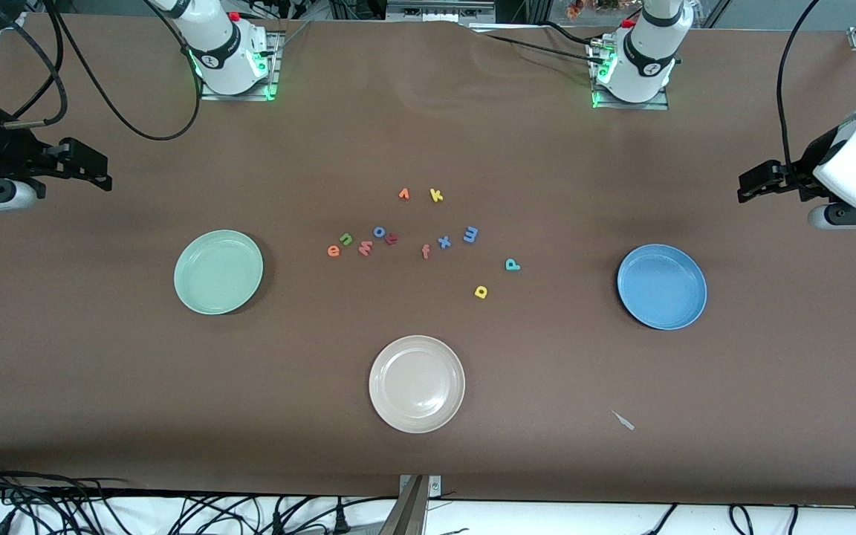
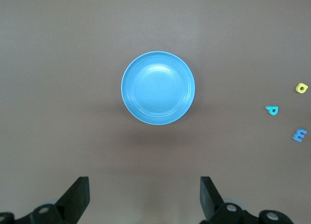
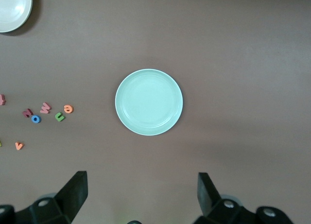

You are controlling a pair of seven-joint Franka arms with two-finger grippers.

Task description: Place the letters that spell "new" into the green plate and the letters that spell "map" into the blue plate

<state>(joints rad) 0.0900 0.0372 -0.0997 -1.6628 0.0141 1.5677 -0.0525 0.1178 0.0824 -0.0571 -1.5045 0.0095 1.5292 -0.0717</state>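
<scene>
The green plate and the blue plate lie bare toward opposite ends of the table. Between them lie the orange e, green n and pinkish w in one cluster. The blue m, teal p and yellow a lie toward the blue plate. My left gripper hangs open and holds nothing over the table's left-arm end. My right gripper hangs open over the right-arm end, also holding nothing.
A beige-white plate lies nearer the front camera than the letters. Among the letters are a blue o, red f, blue x, orange wedge letter and yellow k. A small pale scrap lies near the front edge.
</scene>
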